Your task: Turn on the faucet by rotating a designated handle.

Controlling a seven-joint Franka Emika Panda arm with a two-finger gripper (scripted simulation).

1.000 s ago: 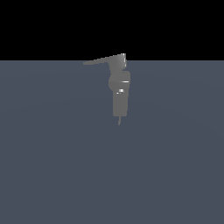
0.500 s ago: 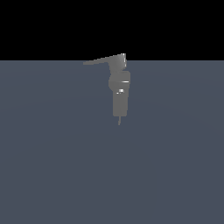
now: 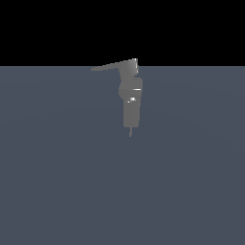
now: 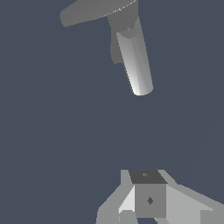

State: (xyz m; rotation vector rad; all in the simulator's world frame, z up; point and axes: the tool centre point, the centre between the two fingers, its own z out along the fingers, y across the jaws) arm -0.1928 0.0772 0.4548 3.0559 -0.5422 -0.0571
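Observation:
The faucet (image 3: 131, 103) is a matte grey blocky upright fixture on the blue-grey floor, with a thin tip (image 3: 130, 132) at its lower end. The handle (image 3: 112, 66) is a flat tapering lever that juts from the top piece toward the exterior view's left. In the wrist view the faucet (image 4: 133, 61) and handle (image 4: 94, 11) lie some way ahead of my gripper (image 4: 148, 192). The gripper touches nothing. Its fingers appear pressed together with no gap showing, and it holds nothing. The arm does not show in the exterior view.
A flat blue-grey floor (image 3: 57, 182) surrounds the faucet on all sides. A black background lies above the horizon. No other object is in view.

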